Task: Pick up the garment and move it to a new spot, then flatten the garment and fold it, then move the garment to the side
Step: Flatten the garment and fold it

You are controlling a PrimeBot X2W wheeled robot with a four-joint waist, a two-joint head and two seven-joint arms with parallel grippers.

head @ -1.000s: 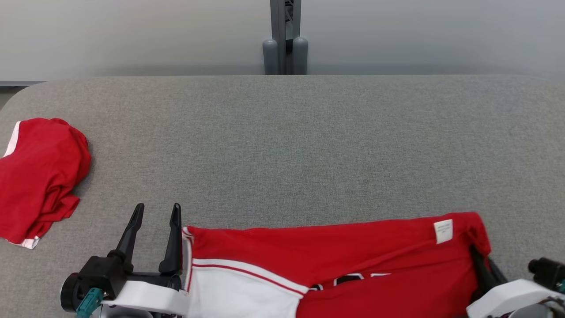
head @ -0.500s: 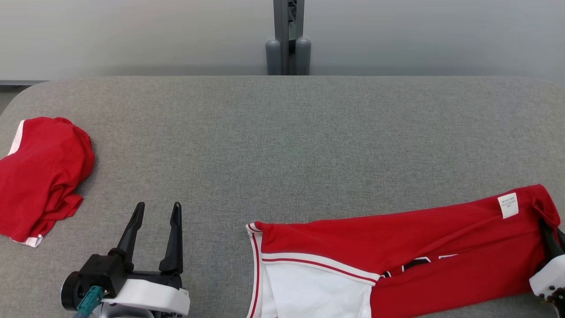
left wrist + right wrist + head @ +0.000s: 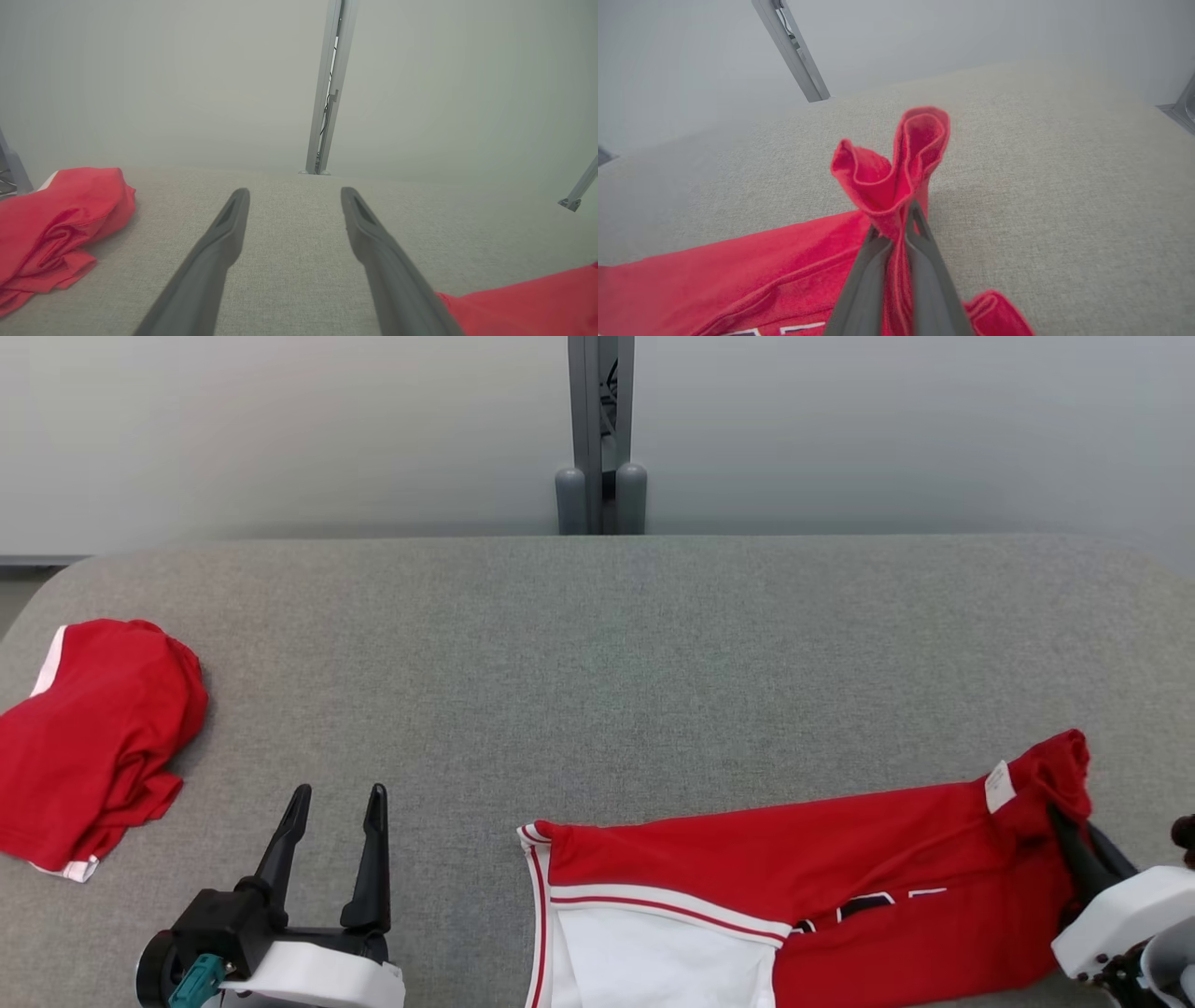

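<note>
A red garment (image 3: 822,868) with white trim and a white panel lies stretched along the table's near edge, right of centre. My right gripper (image 3: 1060,817) is shut on its right end, where the cloth bunches up above the fingertips (image 3: 896,219). The pinched fold (image 3: 901,158) stands upright in the right wrist view. My left gripper (image 3: 338,798) rests at the lower left, open, nothing between its fingers (image 3: 219,242). It is apart from the garment, whose near corner (image 3: 528,303) shows to its right.
A second red garment (image 3: 93,737) lies crumpled at the table's left edge, also in the left wrist view (image 3: 56,219). The grey fabric table (image 3: 597,663) stretches back to a metal post (image 3: 599,439) at the wall.
The right gripper has dragged the garment to the right, away from the left gripper, then eased back a little. The left gripper stayed open and still. The camera tilted slightly.
</note>
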